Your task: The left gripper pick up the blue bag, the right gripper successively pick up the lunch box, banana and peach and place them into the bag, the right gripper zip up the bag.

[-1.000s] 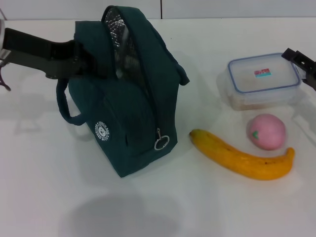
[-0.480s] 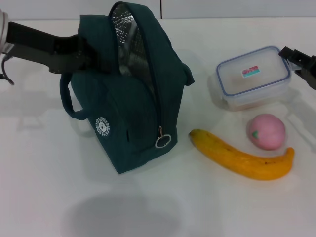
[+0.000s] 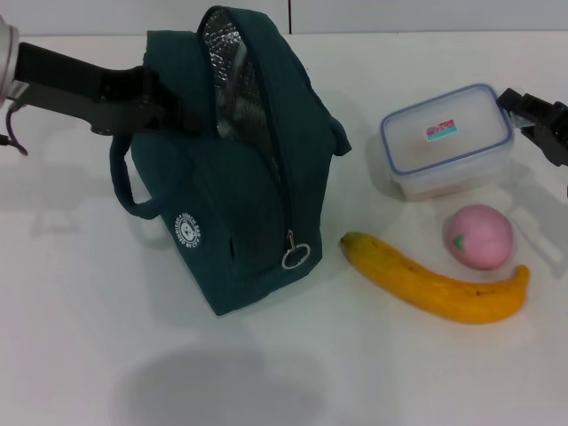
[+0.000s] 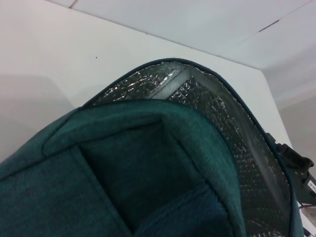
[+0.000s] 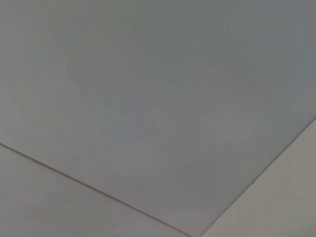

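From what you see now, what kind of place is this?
Probably a lab test bench, not a kitchen: a bare white table against a plain wall, with only a bag, lunch box and fruit set out.

Left gripper (image 3: 164, 111) reaches in from the left, fingers closed; right gripper (image 3: 532, 120) at right edge, raised.

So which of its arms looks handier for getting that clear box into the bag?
The right. The right gripper is at the edge of the lunch box, which looks tilted off the table. The left gripper is occupied at the blue bag, with its mouth open.
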